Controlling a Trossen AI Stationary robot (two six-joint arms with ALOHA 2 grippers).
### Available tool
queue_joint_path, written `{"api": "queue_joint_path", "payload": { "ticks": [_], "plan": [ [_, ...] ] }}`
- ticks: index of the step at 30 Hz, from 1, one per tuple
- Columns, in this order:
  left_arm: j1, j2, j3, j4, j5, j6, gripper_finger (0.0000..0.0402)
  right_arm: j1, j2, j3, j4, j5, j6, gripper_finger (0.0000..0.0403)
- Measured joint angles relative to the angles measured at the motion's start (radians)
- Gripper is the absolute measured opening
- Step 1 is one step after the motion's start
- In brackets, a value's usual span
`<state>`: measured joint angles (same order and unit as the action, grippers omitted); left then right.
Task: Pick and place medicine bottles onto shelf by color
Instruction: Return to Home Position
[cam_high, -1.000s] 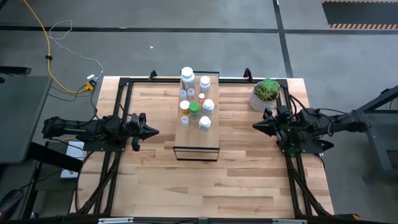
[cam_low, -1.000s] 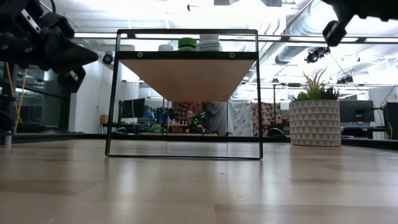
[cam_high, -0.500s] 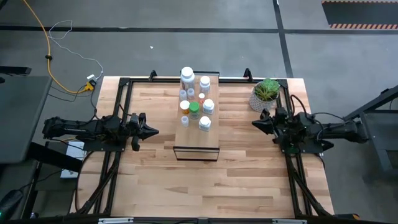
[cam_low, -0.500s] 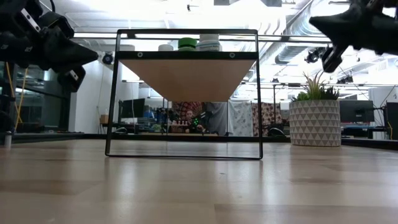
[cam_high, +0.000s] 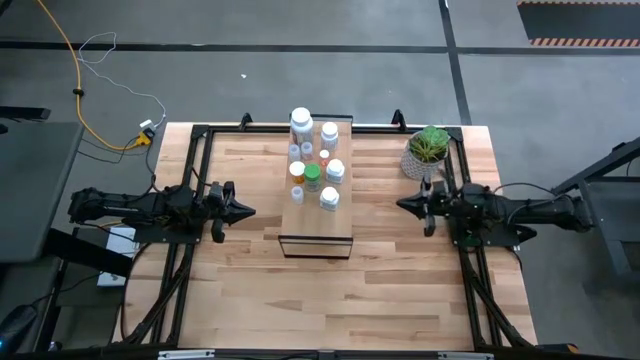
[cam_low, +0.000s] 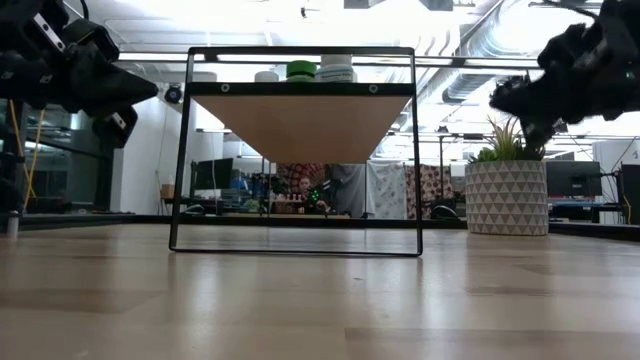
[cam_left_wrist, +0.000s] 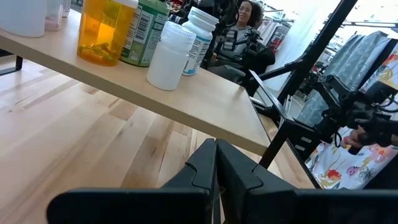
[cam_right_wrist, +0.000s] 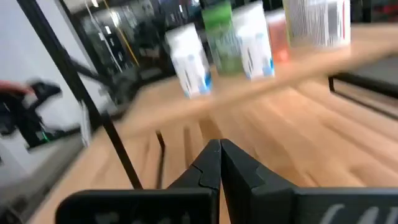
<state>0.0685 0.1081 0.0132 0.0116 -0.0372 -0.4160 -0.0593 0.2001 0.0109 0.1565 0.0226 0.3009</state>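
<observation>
The left pincer (cam_high: 243, 210) has its two fingers pressed together with nothing between them. It is held above the surface (cam_high: 250, 290) at about the height of the shelf's top and points toward the shelf (cam_high: 318, 232) from the left, apart from it. The right pincer (cam_high: 405, 205) is likewise closed and empty. It faces the shelf from the opposite side at a similar height, close to the potted plant (cam_high: 428, 150) that stands at the surface's far right corner. Between the two arms, the shelf runs lengthwise down the middle of the surface. The medicine bottles (cam_high: 315, 160) stand grouped on the far half of its pale plank, and the near end is bare wood. Among them a green bottle (cam_high: 313, 177) stands between white-capped ones, and the left wrist view shows an orange bottle (cam_left_wrist: 102, 31) beside it. Beyond the surface a person (cam_left_wrist: 245, 31) sits in the room.
</observation>
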Motion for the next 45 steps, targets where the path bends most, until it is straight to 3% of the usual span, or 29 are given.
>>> {"api": "queue_joint_path", "payload": {
  "ticks": [5,45],
  "plan": [
    [0.0,0.0,0.0,0.0,0.0,0.0,0.0003,0.0,0.004,0.003,-0.148,-0.006,-0.018,0.0],
    [0.0,0.0,0.0,0.001,0.0,0.0,0.0003,0.0,0.021,0.002,-0.152,-0.016,-0.013,0.0]
  ]
}}
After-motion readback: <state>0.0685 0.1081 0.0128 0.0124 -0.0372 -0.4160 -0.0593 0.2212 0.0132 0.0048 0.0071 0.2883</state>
